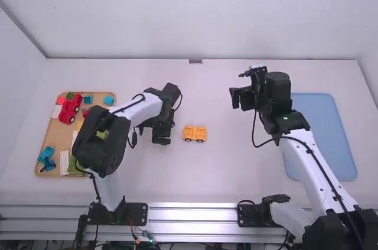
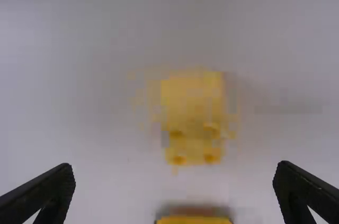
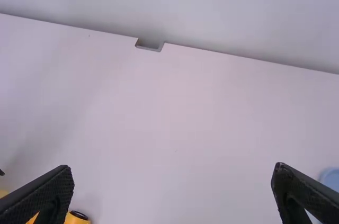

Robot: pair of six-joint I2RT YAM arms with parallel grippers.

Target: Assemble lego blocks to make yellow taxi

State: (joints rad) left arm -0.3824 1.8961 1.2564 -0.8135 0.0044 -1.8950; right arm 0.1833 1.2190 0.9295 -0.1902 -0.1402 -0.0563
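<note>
The yellow toy car [image 1: 194, 134] sits on the white table [image 1: 215, 176] near the middle, upright on dark wheels, with its side toward the camera in the high view. The left gripper [image 1: 161, 138] is over the table just left of the car, and its fingers stand wide apart. In the left wrist view a blurred yellow piece [image 2: 193, 107] lies in the space beyond the fingers, touching neither; its exact shape is hard to tell, though a few darker round spots show on it. The top edge of a second yellow piece [image 2: 194, 220] shows at that view's bottom, between the fingers. The right gripper [image 1: 240, 97] is right of the car and farther from the high camera, well apart from it, and its fingers also stand wide apart with nothing between them. On the left side of the table is a wooden tray [image 1: 52, 138], partly hidden by the left arm. It holds a red toy car [image 1: 70, 109], blue blocks [image 1: 108, 100] along its far side, more blue pieces [image 1: 45, 154] near its left edge, a white piece [image 1: 64, 162] and a green piece [image 1: 74, 168]. A flat blue tray [image 1: 326, 138] lies on the right, partly behind the right arm.
</note>
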